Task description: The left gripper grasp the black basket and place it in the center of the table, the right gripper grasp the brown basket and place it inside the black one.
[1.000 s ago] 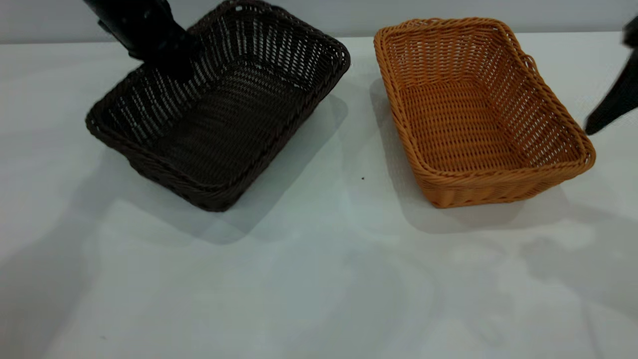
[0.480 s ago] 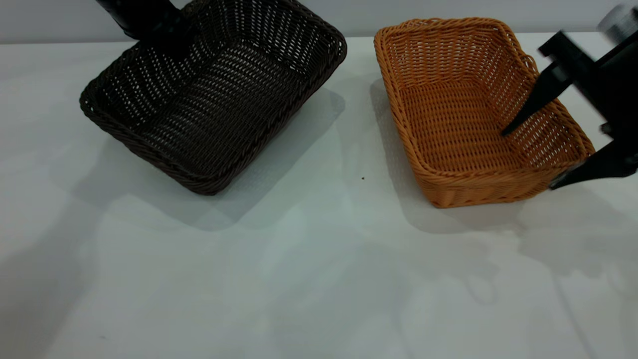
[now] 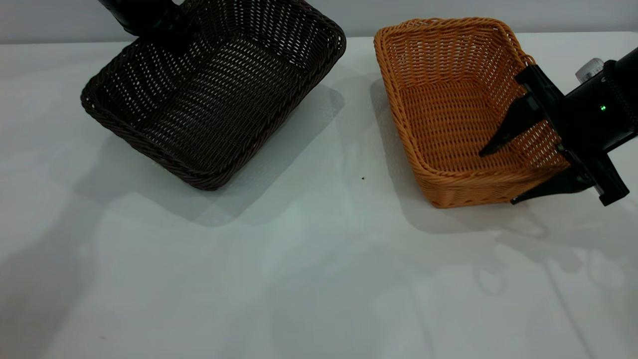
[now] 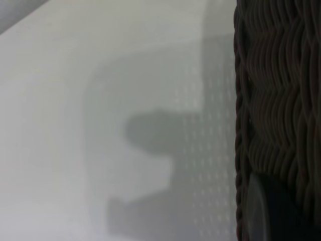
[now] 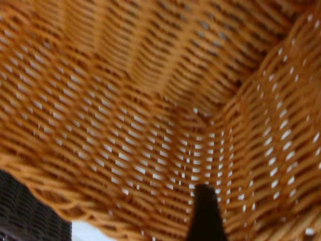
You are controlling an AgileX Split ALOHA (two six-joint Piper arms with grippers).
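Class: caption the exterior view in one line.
Left gripper lifts dark wicker basket; open right gripper straddles orange-tan wicker basket's wall.

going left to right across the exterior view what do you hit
left pincer at the black basket's far rim → black basket → bare strip of table → brown basket → right pincer, open, straddling the brown basket's near wall

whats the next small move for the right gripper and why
Probably close on the wall. The right gripper is open, one finger inside the brown basket and one outside its near wall, so it already straddles the wall but does not yet hold it.
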